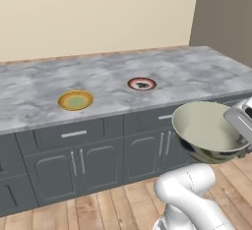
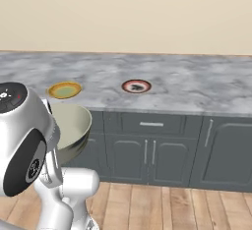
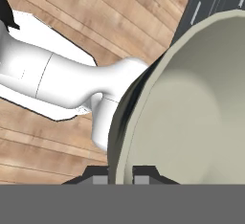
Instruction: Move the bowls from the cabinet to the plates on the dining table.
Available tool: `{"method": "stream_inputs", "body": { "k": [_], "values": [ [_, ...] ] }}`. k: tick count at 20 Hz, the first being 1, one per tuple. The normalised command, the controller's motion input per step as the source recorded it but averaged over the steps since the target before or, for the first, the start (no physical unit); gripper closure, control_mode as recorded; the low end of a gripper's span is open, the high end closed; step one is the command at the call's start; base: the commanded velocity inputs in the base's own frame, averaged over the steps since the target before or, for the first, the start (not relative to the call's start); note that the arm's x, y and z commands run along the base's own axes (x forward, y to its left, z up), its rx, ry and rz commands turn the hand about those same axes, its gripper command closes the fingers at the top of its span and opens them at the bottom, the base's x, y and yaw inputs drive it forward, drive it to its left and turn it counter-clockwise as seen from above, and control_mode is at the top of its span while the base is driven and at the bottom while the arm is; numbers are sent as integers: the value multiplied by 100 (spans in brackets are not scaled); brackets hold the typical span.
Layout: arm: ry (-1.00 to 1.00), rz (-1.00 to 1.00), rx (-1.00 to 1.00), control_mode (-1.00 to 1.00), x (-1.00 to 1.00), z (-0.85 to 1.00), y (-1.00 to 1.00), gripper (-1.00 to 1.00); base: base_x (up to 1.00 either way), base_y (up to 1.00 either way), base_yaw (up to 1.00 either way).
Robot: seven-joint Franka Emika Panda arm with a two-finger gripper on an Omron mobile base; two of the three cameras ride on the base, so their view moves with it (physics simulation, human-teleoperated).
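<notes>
My gripper [image 3: 119, 176] is shut on the rim of a cream-beige bowl [image 3: 191, 113], one finger inside and one outside. The bowl [image 1: 206, 126] hangs tilted in the air in front of the dining table [image 1: 39, 91], over the floor and below the level of its top. On the marble top lie a yellow-rimmed plate [image 1: 75, 100] to the left and a dark red-rimmed plate [image 1: 142, 83] near the middle. In the right base view the bowl [image 2: 71, 123] sits behind my arm, below the yellow plate [image 2: 64, 90] and left of the red plate [image 2: 136, 86]. The cabinet is out of view.
Dark grey drawers and doors [image 1: 78, 160] with silver handles run under the marble top. Wooden floor [image 2: 162, 204] lies between my base and the counter front. A beige wall [image 1: 98, 13] stands behind the table.
</notes>
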Motion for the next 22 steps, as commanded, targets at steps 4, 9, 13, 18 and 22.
{"method": "stream_inputs", "body": {
  "k": [4,9,13,18,22],
  "values": [
    [0,0,0,100,0,0,0,100,-8,72,-1],
    [0,0,0,100,0,0,0,100,-7,72,-1],
    [0,0,0,100,0,0,0,100,-3,73,-1],
    [0,0,0,100,0,0,0,100,2,67,-3],
    [0,0,0,100,0,0,0,100,33,25,-10]
  ]
}}
